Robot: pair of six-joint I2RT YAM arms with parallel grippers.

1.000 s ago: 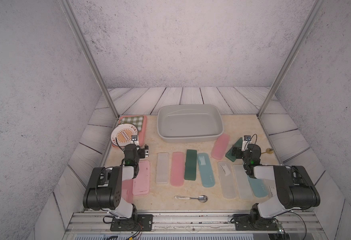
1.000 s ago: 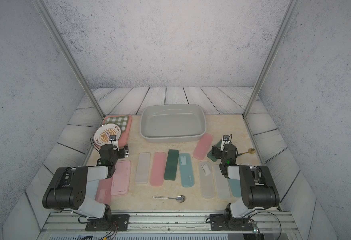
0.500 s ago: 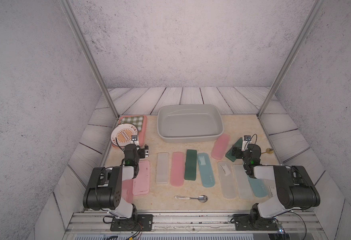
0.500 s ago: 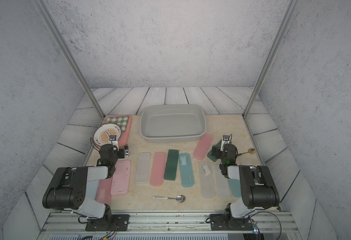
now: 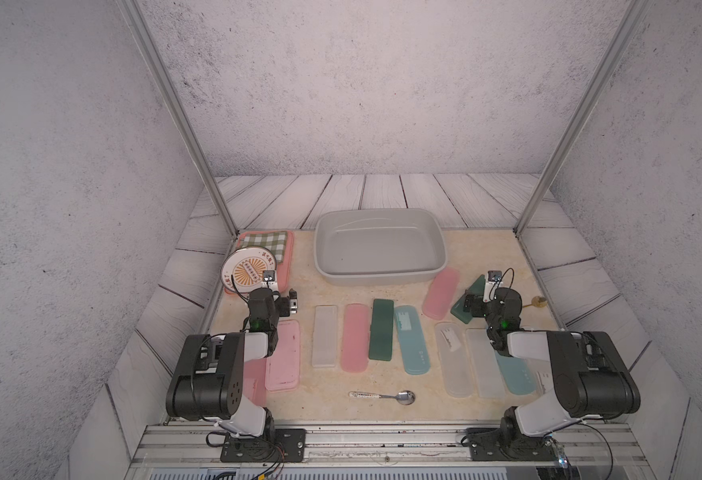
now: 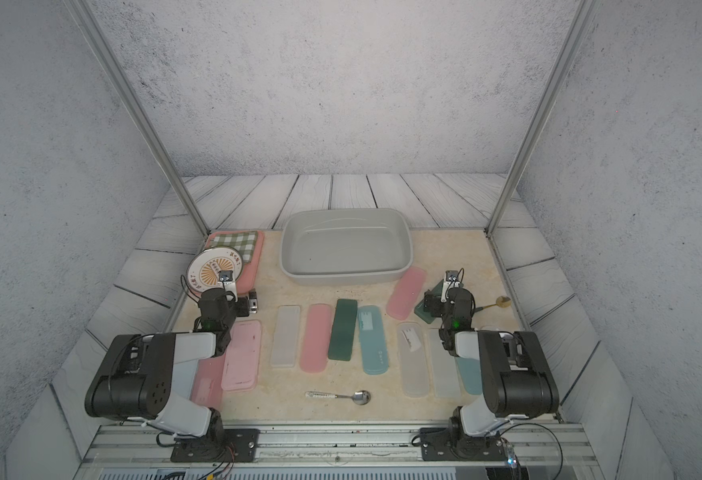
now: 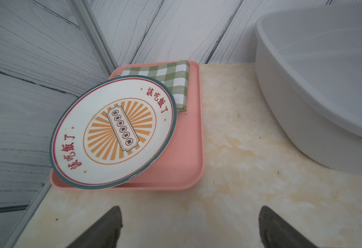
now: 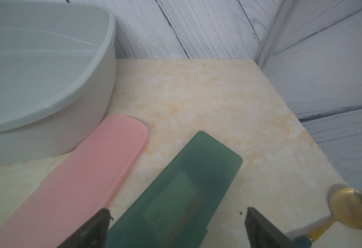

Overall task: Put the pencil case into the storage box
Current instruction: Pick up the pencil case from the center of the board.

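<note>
The storage box [image 5: 376,277] [image 6: 341,279], a light grey tub, stands empty at the back middle of the table. Several flat pencil cases lie in a row in front of it, among them a dark green one [image 5: 381,328] and a teal one [image 5: 411,338]. My right gripper [image 5: 488,297] [image 8: 177,209] is open and low over a green pencil case [image 8: 186,182], next to a pink one [image 8: 90,178] that leans toward the tub's wall [image 8: 47,139]. My left gripper [image 5: 273,298] [image 7: 190,209] is open over bare table, holding nothing.
A pink tray [image 7: 184,171] with a printed plate [image 7: 113,131] and a green checked cloth [image 7: 171,79] sits at the back left. A silver spoon [image 5: 386,396] lies near the front edge. A gold spoon [image 8: 356,210] rests by the right edge. Metal posts stand at both back corners.
</note>
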